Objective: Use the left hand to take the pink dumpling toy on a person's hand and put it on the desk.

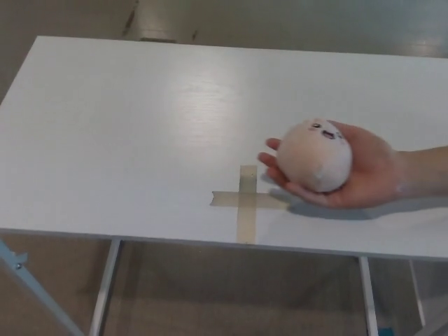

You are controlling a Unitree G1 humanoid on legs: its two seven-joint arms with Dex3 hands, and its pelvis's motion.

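A: Any writing or labels?

B: None readable. The toy [315, 155] has a small printed face on top, dark eyes and a mouth, no text. Tape cross [248, 202] is blank.

A: Where's the toy?

B: Pale pink, round, sitting in a person's hand [360, 175], palm up. The arm comes in from picture right, over the surface [126, 126]. Fingertips stick out left of the toy, just above the right arm of the cross. Hand casts a shadow on the surface below it; can't tell if it's touching.

A: Robot hand state?

B: Neither robot hand is in frame, left or right, so nothing to say about fingers.

A: Anything in the way?

B: Surface is white; only the tape cross on it, near the front edge. Metal legs [105, 287] and brownish floor [280, 21] visible around it.
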